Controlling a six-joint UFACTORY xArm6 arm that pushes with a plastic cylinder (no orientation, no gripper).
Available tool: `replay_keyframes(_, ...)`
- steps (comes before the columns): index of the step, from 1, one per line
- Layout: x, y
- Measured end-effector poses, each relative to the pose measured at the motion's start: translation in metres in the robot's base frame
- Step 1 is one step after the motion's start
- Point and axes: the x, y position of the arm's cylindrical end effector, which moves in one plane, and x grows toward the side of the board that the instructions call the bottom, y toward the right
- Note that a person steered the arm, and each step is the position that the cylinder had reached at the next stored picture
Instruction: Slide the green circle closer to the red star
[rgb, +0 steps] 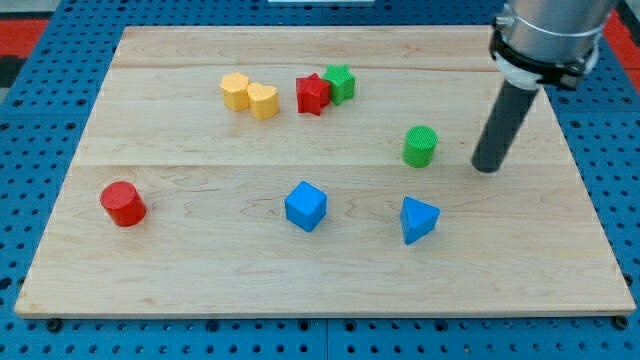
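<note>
The green circle (420, 146) stands right of the board's middle. The red star (312, 94) lies up and to its left, touching a green star (340, 83) on its right side. My tip (487, 167) is on the board just to the right of the green circle, a small gap apart from it and slightly lower in the view.
Two yellow blocks, a hexagon (235, 91) and a heart (263, 101), touch each other left of the red star. A red circle (123, 204) is at the view's left. A blue cube (305, 206) and a blue triangle (419, 220) lie below. The wooden board (200, 270) sits on blue pegboard.
</note>
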Motion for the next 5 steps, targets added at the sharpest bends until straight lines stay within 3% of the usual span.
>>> replay_keyframes(5, -0.034, -0.118)
